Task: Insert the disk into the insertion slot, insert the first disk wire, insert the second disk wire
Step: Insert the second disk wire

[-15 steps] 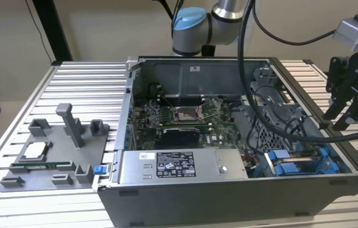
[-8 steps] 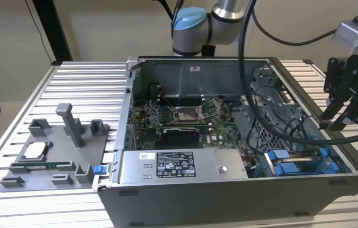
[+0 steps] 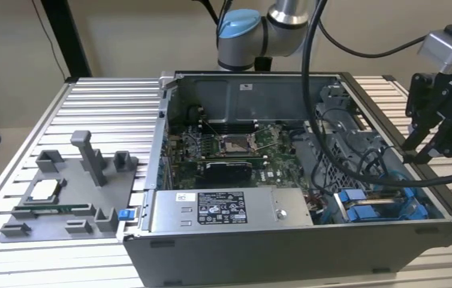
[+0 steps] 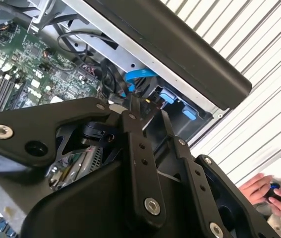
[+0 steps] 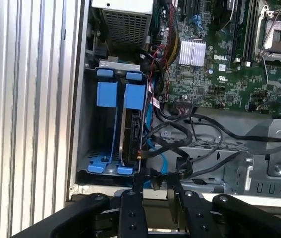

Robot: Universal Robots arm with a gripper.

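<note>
Disk (image 5: 133, 121) in its blue carrier stands on edge, seated in the insertion slot (image 5: 82, 134), at the near corner of the open PC case (image 3: 290, 264) on the exterior view's right. A second blue carrier sits just beside it in the same bay. Gripper (image 5: 154, 179) hangs over the case's rim on that side, just above the slot and clear of the disk. Jaws open, holding nothing. A blue wire arcs beside the drive bay, among loose black cables. Motherboard (image 3: 230, 150) lies in the far half of the case. Grey power-supply box (image 3: 218, 209) sits along the near wall, to the left of the slot. Grey parts tray (image 3: 54, 231) rests on the slotted table (image 3: 106, 102), well to the left of the case. In the second wrist view a person's hands (image 4: 261, 191) are beyond the case, apart from the gripper.
</note>
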